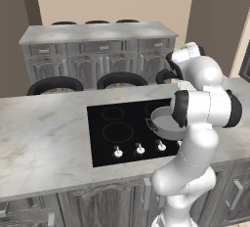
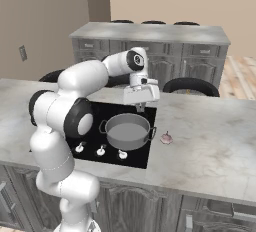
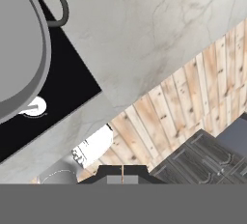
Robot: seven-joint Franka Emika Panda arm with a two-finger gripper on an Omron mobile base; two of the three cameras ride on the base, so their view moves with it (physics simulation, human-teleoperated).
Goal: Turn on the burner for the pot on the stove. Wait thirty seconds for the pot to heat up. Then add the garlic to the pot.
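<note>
Low in the middle of the right base view, the pot [image 2: 127,130] sits on the right front ring of the stove [image 2: 98,126], just behind the knobs [image 2: 100,150], with the garlic [image 2: 166,138] on the counter [image 2: 210,141] just beside the pot's right handle. The gripper [image 2: 140,107] hangs clenched and empty above the pot's far rim. Judging by that, either the wait or the garlic pick-up is in hand: open the claw first, come straight down over the small bulb, and close gently so it does not roll away.
</note>
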